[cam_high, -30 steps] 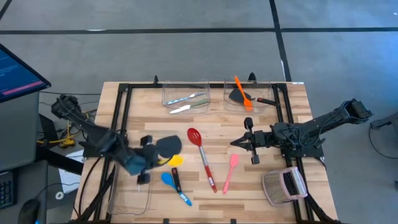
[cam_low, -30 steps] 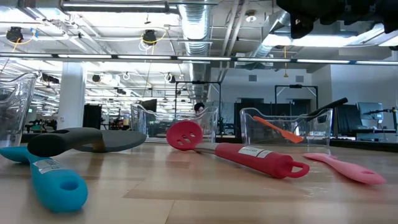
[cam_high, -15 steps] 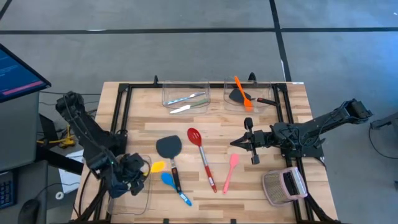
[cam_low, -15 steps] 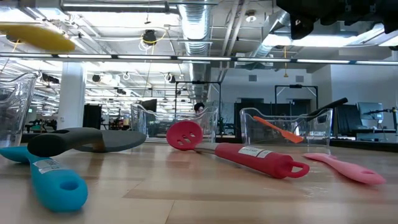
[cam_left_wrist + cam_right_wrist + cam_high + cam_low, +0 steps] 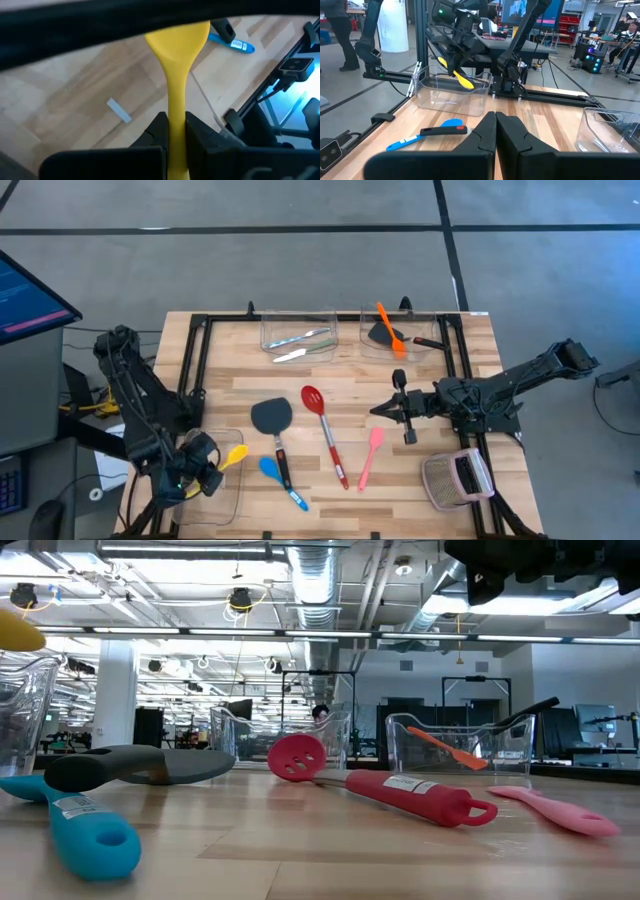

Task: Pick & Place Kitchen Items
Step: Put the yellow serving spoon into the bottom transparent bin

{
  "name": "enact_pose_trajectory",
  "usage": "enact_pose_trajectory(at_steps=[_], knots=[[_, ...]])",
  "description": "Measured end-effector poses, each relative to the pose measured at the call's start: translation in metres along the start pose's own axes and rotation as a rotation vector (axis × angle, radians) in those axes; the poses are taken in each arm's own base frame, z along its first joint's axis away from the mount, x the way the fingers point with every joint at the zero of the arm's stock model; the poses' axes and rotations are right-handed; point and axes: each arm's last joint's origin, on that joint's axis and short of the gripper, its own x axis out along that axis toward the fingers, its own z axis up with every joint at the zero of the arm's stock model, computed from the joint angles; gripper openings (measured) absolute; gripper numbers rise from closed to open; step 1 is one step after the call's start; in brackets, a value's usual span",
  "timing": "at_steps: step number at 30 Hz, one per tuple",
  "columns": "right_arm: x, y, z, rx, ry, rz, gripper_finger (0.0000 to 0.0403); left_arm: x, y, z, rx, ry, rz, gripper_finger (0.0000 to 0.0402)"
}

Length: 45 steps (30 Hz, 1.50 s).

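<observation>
My left gripper (image 5: pixel 203 470) is at the near left, shut on a yellow spatula (image 5: pixel 235 455) above a clear bin (image 5: pixel 222 492). The spatula also shows in the right wrist view (image 5: pixel 455 75) and the low view (image 5: pixel 15 630). My right gripper (image 5: pixel 385 408) is shut and empty, above the table right of centre. A black turner (image 5: pixel 272 420), a blue spatula (image 5: pixel 270 470), a red slotted spoon (image 5: pixel 325 430) and a pink spatula (image 5: pixel 370 455) lie flat on the table. My left gripper pinches the yellow spatula's handle (image 5: pixel 176 107) between its two fingers (image 5: pixel 159 130). The handle runs along the fingers, and the head (image 5: pixel 177 37) sticks out beyond the fingertips. The spatula is lifted clear of the table and slants over the clear bin.
Two clear bins stand at the far edge: one (image 5: pixel 298 330) holds pale cutlery, the other (image 5: pixel 400 330) an orange spatula and a black turner. A grey mesh object with a pink part (image 5: pixel 457 478) sits at the near right. A black frame rail runs along the table's left side (image 5: pixel 190 380).
My left gripper has carried the yellow spatula from beside the black turner's head toward the table's left and near edges, to above the near-left clear bin. The black turner's neck, covered by the yellow spatula before, now shows. My right arm has kept still.
</observation>
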Motion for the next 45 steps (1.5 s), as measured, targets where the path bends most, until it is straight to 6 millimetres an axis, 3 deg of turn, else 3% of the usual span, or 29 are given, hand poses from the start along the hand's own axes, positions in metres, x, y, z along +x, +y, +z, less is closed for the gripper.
enact_pose_trajectory(at_steps=[6, 16, 26, 37, 45], knots=[[0.000, 0.000, -0.001, -0.002, 0.010, 0.001, 0.0000, -0.002, 0.003, -0.005, -0.016, 0.054, 0.031, 0.0008], [0.000, 0.000, -0.001, -0.002, 0.015, 0.001, 0.0000, -0.002, 0.014, 0.002, 0.019, -0.007, 0.139, 0.0009], [0.000, 0.000, -0.002, -0.002, 0.015, 0.001, 0.0000, 0.025, 0.031, -0.002, 0.052, -0.057, 0.225, 0.0009], [0.000, 0.000, -0.002, -0.002, 0.016, 0.001, 0.0000, 0.044, 0.032, -0.012, 0.080, -0.077, 0.260, 0.0010], [0.000, 0.000, -0.002, -0.003, 0.022, 0.002, 0.0000, 0.045, 0.030, -0.014, 0.089, -0.060, 0.236, 0.0070]])
